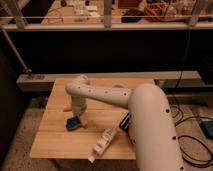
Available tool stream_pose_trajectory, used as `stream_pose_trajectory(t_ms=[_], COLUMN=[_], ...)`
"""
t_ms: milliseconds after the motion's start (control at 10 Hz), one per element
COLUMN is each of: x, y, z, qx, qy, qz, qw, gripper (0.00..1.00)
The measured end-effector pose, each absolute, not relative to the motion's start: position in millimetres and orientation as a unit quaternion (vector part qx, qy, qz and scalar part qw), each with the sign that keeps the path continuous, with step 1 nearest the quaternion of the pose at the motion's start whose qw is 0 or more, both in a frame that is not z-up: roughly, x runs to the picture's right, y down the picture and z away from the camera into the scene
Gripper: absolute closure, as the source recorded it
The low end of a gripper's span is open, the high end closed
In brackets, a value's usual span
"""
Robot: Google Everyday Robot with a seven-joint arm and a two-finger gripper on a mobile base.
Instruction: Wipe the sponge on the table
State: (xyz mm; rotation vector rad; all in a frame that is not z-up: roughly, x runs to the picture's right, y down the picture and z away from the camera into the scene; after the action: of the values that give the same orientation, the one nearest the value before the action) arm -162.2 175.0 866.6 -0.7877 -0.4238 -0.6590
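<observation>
A small dark-blue sponge (73, 123) with a lighter patch lies on the light wooden table (55, 142), left of centre. My white arm reaches in from the lower right across the tabletop and bends down at the far left. The gripper (77, 115) hangs directly over the sponge, at or just above its top edge. From here I cannot make out whether it touches the sponge.
A white bottle (103, 141) lies on its side near the front edge. A small black-and-white object (125, 121) sits beside my arm. Something small and orange (66, 107) lies left of the gripper. A grey ledge (35, 80) runs behind the table; cables trail on the floor at right.
</observation>
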Motion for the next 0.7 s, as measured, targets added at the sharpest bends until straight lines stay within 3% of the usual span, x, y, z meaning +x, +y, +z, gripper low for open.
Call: stream_pose_trajectory(t_ms=[400,700], x=[-224.1,-243.8], y=[182.1,212.9], z=[865.1,851.3], qx=[-0.364,-0.351], qy=[-0.203,-0.208], qz=[-0.377,-0.416], qw=[0.827,0.813], gripper=[1.0,1.0])
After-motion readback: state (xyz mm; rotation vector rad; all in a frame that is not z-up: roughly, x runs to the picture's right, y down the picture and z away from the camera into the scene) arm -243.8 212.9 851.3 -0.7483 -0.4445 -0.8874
